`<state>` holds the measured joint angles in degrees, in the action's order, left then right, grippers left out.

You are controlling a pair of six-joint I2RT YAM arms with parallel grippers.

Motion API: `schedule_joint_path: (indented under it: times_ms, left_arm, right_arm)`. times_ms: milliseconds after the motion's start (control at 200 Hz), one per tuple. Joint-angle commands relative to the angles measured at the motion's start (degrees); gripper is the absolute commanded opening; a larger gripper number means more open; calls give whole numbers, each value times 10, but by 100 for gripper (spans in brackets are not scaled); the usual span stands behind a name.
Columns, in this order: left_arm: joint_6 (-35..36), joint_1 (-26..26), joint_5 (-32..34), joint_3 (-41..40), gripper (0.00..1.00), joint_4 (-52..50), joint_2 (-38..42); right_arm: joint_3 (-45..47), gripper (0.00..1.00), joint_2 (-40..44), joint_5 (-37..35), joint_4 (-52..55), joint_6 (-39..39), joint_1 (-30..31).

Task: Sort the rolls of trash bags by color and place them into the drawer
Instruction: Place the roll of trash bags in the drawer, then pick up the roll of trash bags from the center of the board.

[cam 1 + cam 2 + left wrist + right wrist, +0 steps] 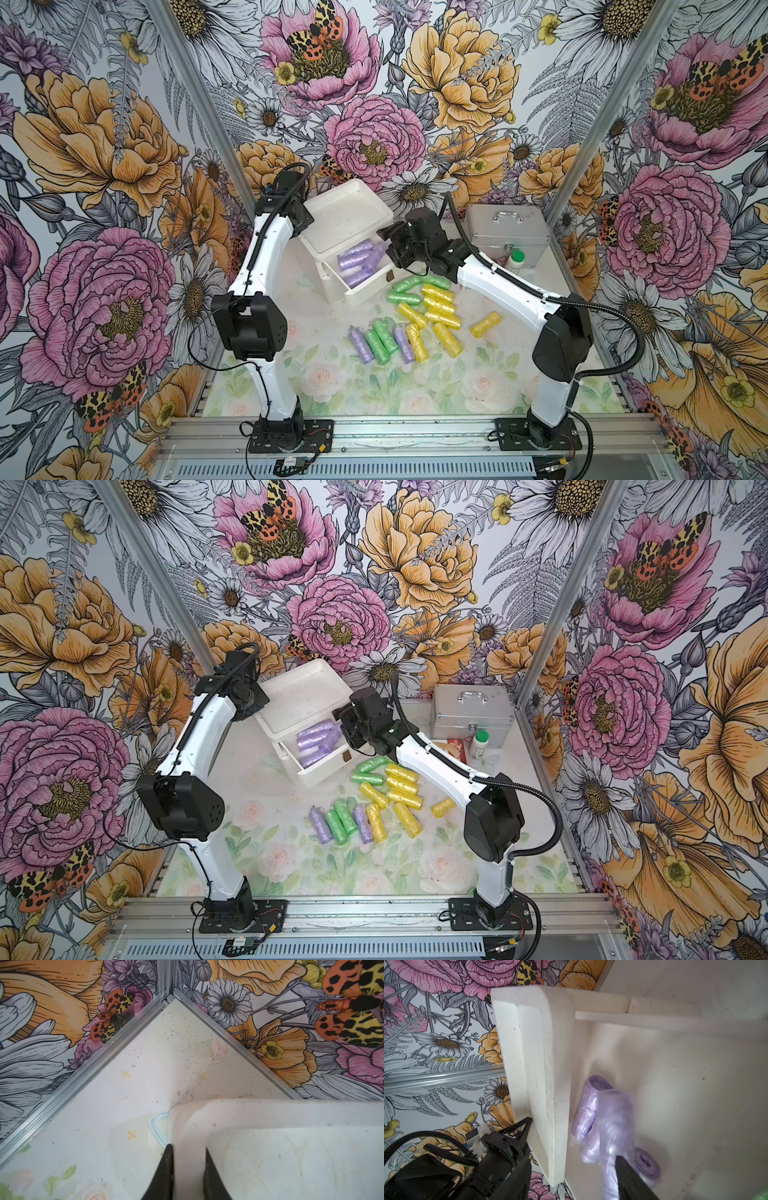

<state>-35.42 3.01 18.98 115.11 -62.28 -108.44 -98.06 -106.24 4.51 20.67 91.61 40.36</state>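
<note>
Firmly, left fingers (164, 1174) clamp cabinet rim (187, 1126), elbow (249, 328) bent.

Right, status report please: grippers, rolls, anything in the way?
Left gripper shut on cabinet rim. Right gripper open over drawer, lilac roll blurred there. Nothing blocking.

Left arm (266, 253): I rise from the base to a bent elbow, my forearm slanting away to the wrist, where my left gripper (188, 1148) is clamped across the rim of the white cabinet (270, 1113). Right arm (503, 286): from a raised elbow my forearm runs inward towards the middle, wrist rolled sideways. My right gripper (387, 247) has its jaws spread wide.
</note>
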Motion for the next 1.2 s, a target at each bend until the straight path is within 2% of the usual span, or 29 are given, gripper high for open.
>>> schedule_joint_path:
  times_ms: [0, 150, 260, 350, 510, 741, 916, 1196]
  left_arm:
    - [-52, 5, -122, -11, 0, -38, 5]
    - [-53, 5, -121, -12, 0, -37, 4]
    - [-55, 3, -121, -11, 0, -38, 3]
    - [-55, -1, -127, -10, 0, -38, 2]
    - [-56, -4, -123, -14, 0, -38, 5]
    - [-50, -1, -112, -23, 0, -38, 8]
    - [-50, 0, -107, -23, 0, -37, 9]
    - [-48, 1, -112, -20, 0, -38, 8]
  right_arm:
    - [11, 73, 4, 3, -7, -5, -5]
    - [27, 73, 37, -16, -8, -38, -6]
    - [44, 73, 76, -26, -8, -113, -11]
    - [77, 72, 116, -29, -6, -214, -11]
    - [204, 69, 202, -49, -7, -354, -2]
    - [380, 65, 289, -52, 7, -459, 44]
    - [431, 63, 280, -34, 32, -505, 87]
    - [416, 61, 216, -54, 51, -567, 153]
